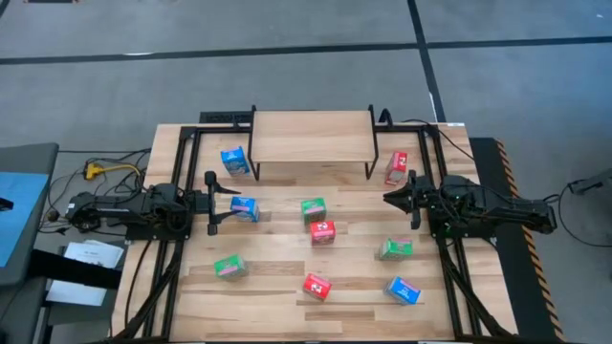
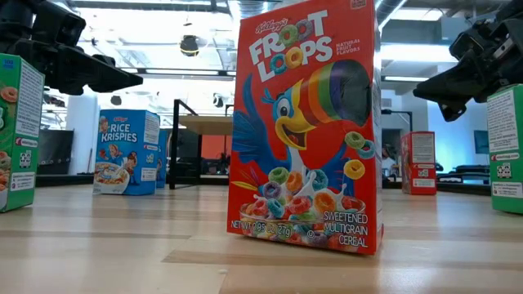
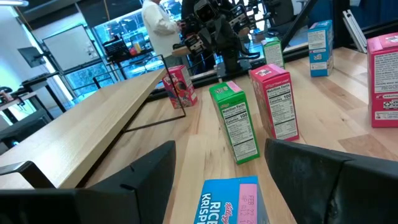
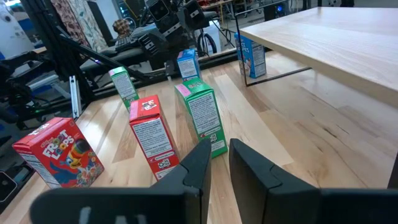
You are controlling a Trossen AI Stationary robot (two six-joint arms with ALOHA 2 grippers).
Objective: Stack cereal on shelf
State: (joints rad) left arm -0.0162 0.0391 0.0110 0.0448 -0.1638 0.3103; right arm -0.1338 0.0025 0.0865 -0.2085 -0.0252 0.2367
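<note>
Straddling a blue box (image 3: 231, 200), left pincer (image 3: 217, 177) fingers.

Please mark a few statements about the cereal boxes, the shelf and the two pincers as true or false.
1. The shelf has boxes stacked on it. False: its top is bare.
2. The left pincer straddles a blue box. True.
3. The right pincer holds a red box. False: it is shut on nothing; the red box stands apart by the shelf leg.
4. A green box and a red box stand side by side mid-table. True.
5. Another blue box stands by the shelf's left leg. True.
</note>
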